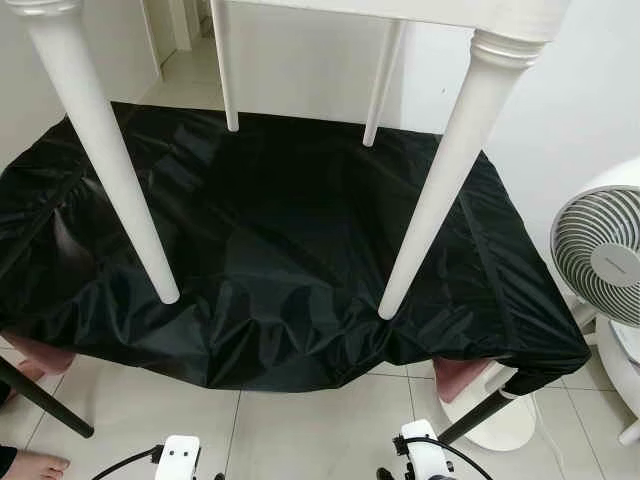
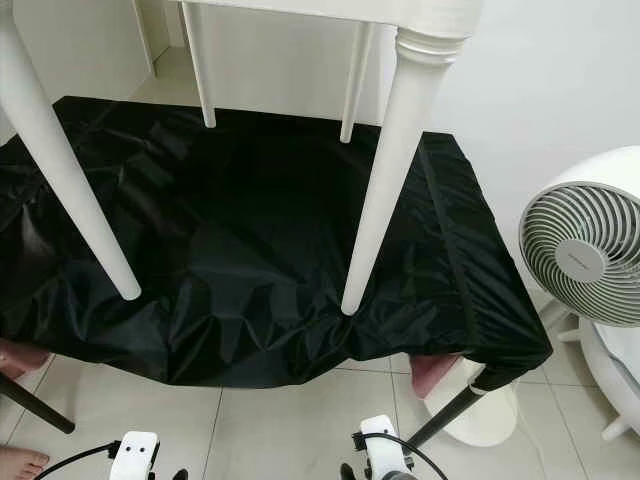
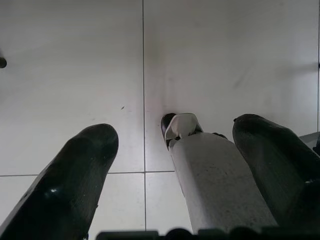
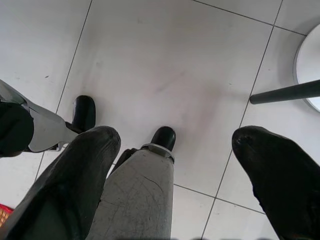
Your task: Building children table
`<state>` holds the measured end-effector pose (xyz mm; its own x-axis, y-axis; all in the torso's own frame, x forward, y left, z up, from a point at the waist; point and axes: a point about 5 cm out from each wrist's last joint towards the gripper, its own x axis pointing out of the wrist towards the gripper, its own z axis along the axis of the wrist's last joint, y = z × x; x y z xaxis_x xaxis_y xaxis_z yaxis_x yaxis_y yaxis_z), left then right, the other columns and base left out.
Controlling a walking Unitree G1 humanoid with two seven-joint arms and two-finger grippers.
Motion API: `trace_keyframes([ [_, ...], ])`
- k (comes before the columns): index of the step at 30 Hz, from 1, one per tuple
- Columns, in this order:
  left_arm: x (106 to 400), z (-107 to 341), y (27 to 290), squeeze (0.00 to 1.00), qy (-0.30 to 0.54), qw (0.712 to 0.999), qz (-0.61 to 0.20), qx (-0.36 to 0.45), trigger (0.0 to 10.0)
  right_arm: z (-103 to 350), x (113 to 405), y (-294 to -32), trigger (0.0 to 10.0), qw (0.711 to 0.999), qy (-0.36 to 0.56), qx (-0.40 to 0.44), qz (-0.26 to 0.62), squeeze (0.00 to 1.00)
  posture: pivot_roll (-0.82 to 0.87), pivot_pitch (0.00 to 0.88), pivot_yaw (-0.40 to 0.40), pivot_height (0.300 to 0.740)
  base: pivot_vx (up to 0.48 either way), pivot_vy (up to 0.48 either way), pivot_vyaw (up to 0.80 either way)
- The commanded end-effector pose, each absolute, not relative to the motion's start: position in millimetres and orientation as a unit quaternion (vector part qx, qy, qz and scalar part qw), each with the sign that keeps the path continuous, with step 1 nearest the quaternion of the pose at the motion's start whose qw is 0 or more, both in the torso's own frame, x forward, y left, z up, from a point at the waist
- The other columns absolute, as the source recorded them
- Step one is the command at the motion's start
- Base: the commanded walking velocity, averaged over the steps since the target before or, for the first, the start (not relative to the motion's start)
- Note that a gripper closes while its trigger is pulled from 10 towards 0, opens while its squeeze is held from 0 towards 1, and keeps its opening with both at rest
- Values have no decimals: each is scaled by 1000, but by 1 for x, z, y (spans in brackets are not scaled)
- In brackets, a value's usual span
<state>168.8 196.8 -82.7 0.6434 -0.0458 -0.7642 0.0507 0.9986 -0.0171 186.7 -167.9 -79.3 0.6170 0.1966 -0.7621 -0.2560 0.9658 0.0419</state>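
Closest in, at the bottom of the left eye view, two white arm housings poke into frame over pale floor tiles [image 1: 300, 420], with a person's bare toes [image 1: 30, 465] at the bottom left corner. Above them a black cloth [image 1: 290, 260] drapes a low surface, and the white children table [image 1: 480, 60] stands on it, four tapered legs planted on the cloth, front pair nearest. A white fan [image 1: 600, 250] sits off to the right. Over to the right eye view: same scene, fan [image 2: 580, 245] beside the cloth's right edge. Left wrist view now: the left gripper [image 3: 172, 165] hangs over bare tile, fingers spread wide, gripping nothing. Right wrist view: the right gripper [image 4: 175, 175] likewise splayed apart and empty, a black stand leg [image 4: 285, 92] crossing the tile ahead.
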Motion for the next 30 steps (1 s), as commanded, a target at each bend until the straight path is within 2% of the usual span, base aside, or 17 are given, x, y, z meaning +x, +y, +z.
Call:
trace_keyframes([
  [1, 165, -85, 200, 0, 425, 905, 9, 11, 10000, -80, 186, -167, 10000, 897, 421, -33, 128, 0, -32, 39, -33, 740, 0, 0, 0],
  [14, 173, -80, 205, 0, 402, 915, 32, -13, 10000, -79, 188, -167, 10000, 899, 417, -33, 128, 0, -32, 51, -38, 740, 0, 0, 0],
  [30, 172, -80, 202, 0, 406, 914, 13, -7, 10000, -80, 186, -167, 10000, 898, 419, -33, 130, 0, -29, 52, -37, 740, 0, 0, 0],
])
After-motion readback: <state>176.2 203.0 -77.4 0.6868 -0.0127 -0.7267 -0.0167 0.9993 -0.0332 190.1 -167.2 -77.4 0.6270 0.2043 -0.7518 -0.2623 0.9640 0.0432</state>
